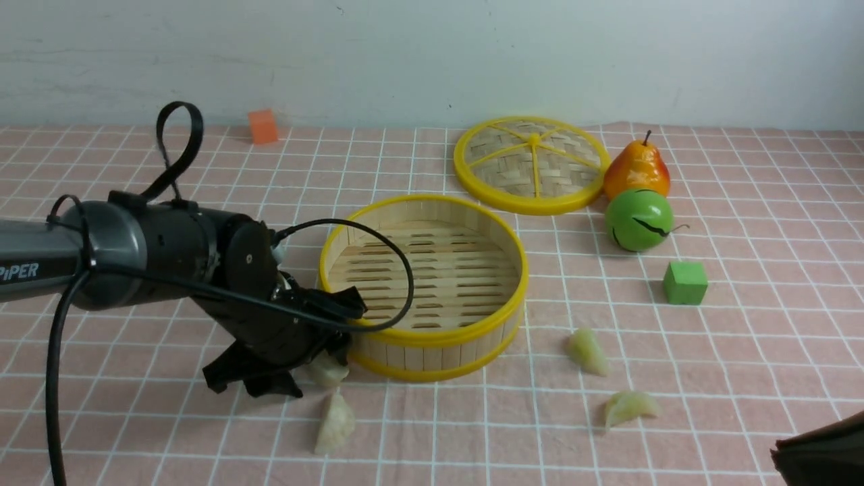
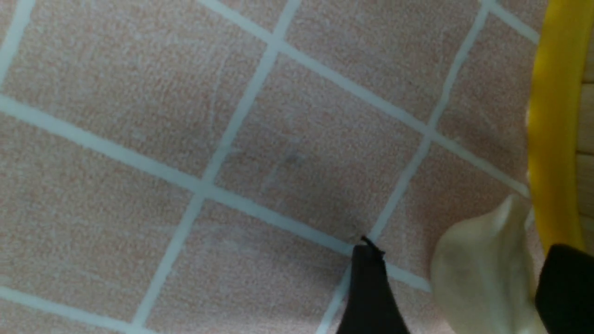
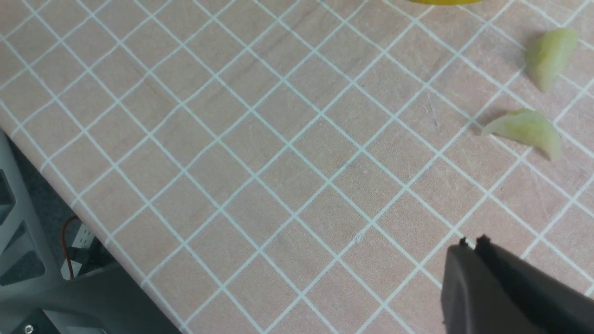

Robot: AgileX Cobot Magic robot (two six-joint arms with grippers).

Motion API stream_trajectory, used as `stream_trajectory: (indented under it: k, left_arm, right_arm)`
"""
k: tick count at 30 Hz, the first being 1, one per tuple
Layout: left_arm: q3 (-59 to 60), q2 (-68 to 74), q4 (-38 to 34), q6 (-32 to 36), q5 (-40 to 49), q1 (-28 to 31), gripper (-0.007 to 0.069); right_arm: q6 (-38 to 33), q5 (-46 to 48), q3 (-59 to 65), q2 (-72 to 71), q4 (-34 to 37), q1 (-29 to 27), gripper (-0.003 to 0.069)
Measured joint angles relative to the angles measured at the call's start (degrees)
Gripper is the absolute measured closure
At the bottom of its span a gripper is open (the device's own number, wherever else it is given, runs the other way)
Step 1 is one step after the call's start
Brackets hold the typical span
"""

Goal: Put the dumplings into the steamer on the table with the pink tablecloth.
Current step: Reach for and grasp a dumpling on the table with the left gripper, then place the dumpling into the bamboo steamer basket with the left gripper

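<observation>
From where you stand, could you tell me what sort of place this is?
Likely a staged robot test setup, not a kitchen: pink tablecloth, plastic-looking pear, green cube, bare white wall behind.

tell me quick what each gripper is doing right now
left gripper: open, a dumpling between its jaws, not clamped
right gripper: shut, empty
</observation>
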Motion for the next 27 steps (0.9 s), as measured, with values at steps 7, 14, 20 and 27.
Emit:
stream_trajectory:
  k: [7,14,20,27]
  left_arm:
    - [0.0,0.2,1.5,0.0,0.7,-0.1,0.0407]
    - [-0.5,-0.5,4.2,7.1,5.0,-0.1,0.0407]
    - [-3.5,-5.1,9.8,15.8,16.0,-0.1,0.0407]
    - [-16.2,-9.2,11.6,21.6,24.5,-3.8,0.0407]
  right_arm:
    - [0.0,-0.2,0.0,0.0,0.2,0.0,0.0638]
    - [0.0,-0.2,0.0,0.0,0.4,0.0,0.0633]
    - [0.0,-0.2,0.0,0.0,0.4,0.0,0.0627]
    - [0.0,-1.7,0.2,0.0,0.4,0.0,0.0624]
